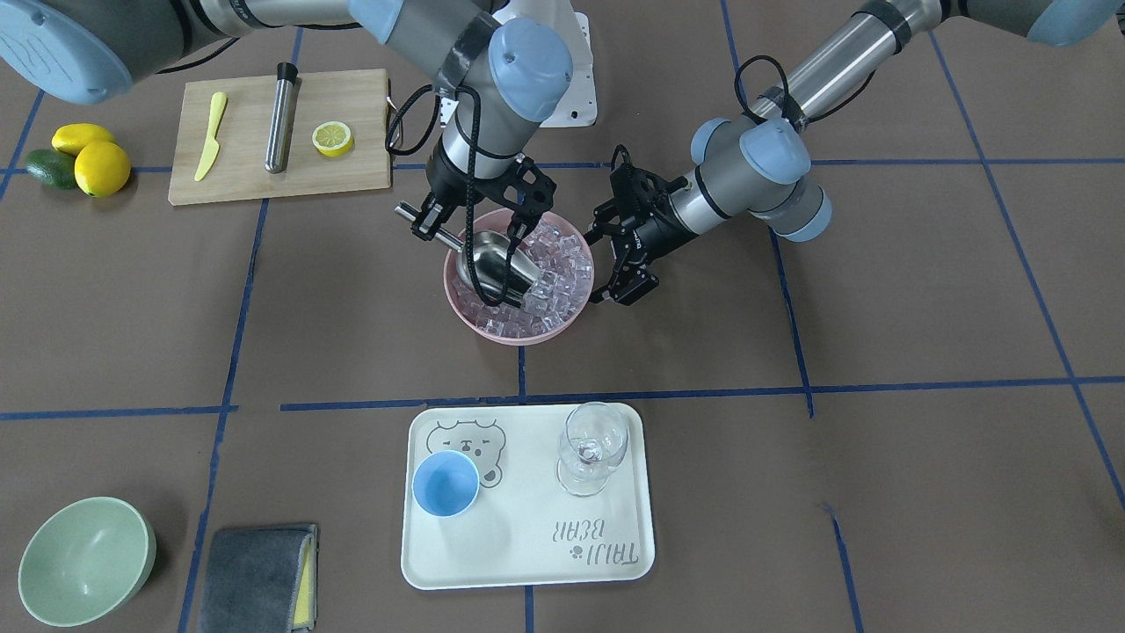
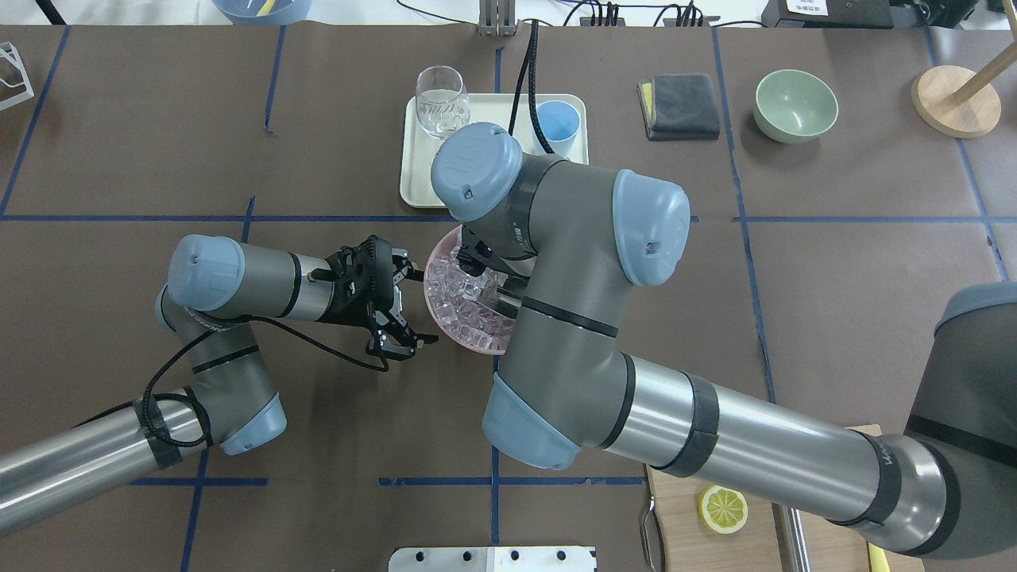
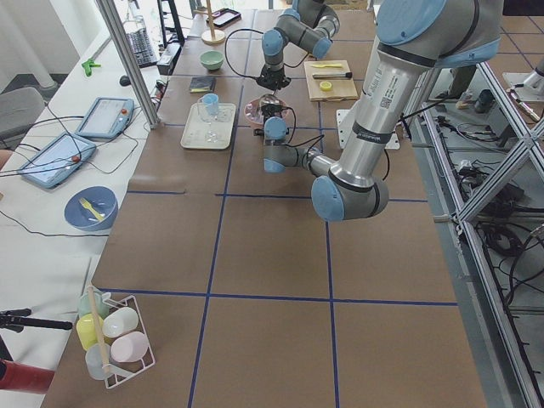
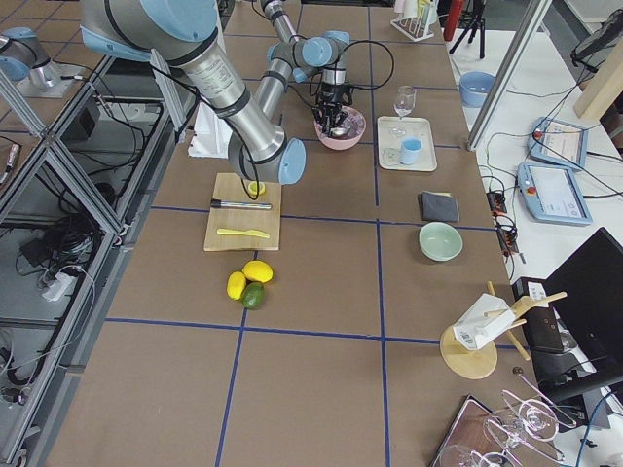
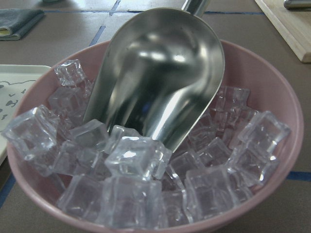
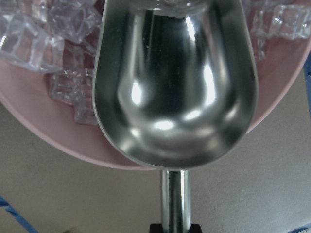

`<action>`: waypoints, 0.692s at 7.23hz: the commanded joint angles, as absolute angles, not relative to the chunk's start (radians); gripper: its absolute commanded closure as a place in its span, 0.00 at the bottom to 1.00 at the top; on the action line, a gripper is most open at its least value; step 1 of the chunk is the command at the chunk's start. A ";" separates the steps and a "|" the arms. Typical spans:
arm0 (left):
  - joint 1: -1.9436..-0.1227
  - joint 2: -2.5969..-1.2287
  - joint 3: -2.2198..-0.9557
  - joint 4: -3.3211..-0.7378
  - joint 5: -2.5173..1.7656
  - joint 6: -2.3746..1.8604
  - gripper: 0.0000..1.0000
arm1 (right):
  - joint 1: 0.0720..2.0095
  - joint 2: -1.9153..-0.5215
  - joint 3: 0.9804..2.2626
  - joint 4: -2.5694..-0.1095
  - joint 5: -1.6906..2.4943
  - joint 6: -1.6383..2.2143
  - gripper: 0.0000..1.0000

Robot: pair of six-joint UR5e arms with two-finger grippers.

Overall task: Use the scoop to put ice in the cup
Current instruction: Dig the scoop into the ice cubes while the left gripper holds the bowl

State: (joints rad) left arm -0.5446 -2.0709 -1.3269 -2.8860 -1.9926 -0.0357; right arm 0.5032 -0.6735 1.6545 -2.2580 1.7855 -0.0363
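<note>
Both arms [image 2: 262, 278] low, right jaws around scoop [image 1: 490, 253] handle

The cream tray [image 1: 518, 545] carries grey printed lettering, "BEAR" beside what looks like "TAIJI", seen upside down from the front.

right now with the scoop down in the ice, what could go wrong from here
1. The scoop looks empty, with its lip against packed ice. Pushing harder could slide the pink bowl, since the left gripper is open beside it, not holding it.
2. The cup is small and stands near the stemmed glass, so poured cubes may miss it, or the scoop may knock the glass.
</note>
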 commanded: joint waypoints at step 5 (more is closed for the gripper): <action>-0.545 -2.071 -1.327 -2.885 -1.993 -0.035 0.00 | 0.488 -0.840 1.779 -2.036 1.786 0.058 1.00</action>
